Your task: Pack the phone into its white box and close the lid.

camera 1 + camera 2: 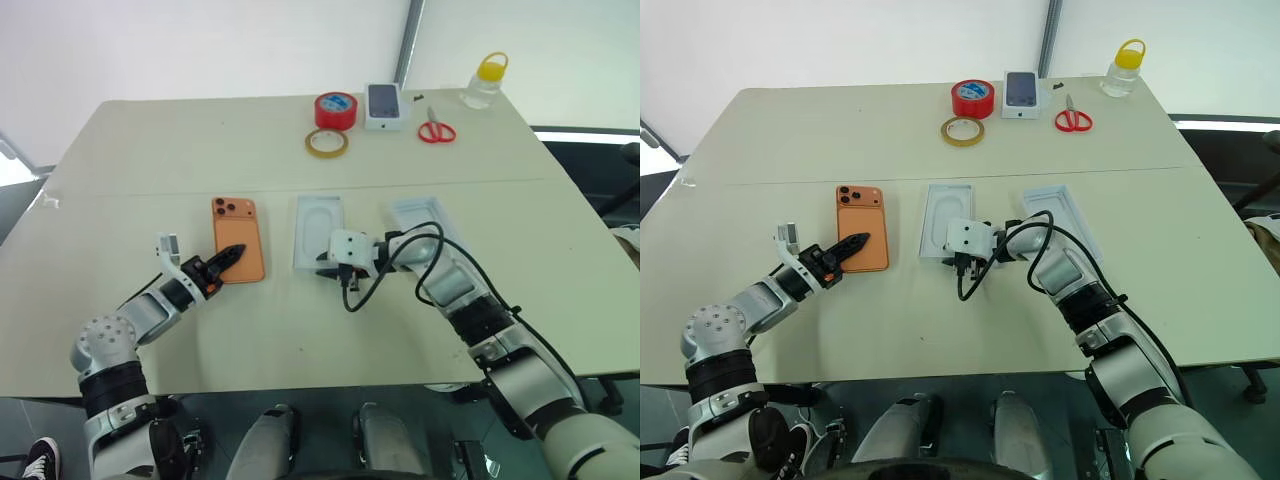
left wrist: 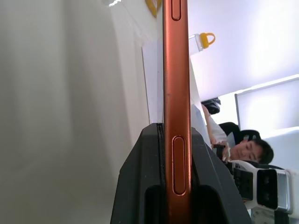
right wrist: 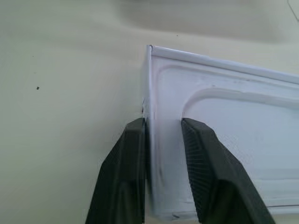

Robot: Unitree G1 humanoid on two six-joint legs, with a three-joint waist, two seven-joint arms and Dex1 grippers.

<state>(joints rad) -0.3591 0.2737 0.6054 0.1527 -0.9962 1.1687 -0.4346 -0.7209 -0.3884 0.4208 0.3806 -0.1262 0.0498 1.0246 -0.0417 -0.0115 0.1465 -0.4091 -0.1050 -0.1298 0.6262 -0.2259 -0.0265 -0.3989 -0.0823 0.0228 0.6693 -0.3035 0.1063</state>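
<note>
Two tape rolls sit at the upper middle of the head view, a red one (image 1: 336, 109) and a flatter yellow one (image 1: 327, 142) just below it. Right of them stand a small printed box (image 1: 384, 105), red scissors (image 1: 435, 129) and a yellow-capped bottle (image 1: 485, 80). All lie well apart from my work, and nothing blocks either arm. A person (image 2: 246, 150) shows low at the right of my left wrist view.

The phone (image 1: 238, 238) is held back-up left of centre just above the table (image 1: 150, 150), orange, with three dark lenses at its upper left corner. My left gripper (image 1: 226, 259) is pinching the lower half of its long left edge, a finger (image 2: 140, 186) pressed to each face.

At centre lies a white tray with a rounded recess (image 1: 319, 230). My right gripper (image 3: 163, 140) straddles its near wall, one finger (image 3: 124, 172) outside and one inside, not quite pressed together. Right of it, tilted, lies another shallow white tray (image 1: 425, 217), partly behind my right arm; I cannot tell box from lid.
</note>
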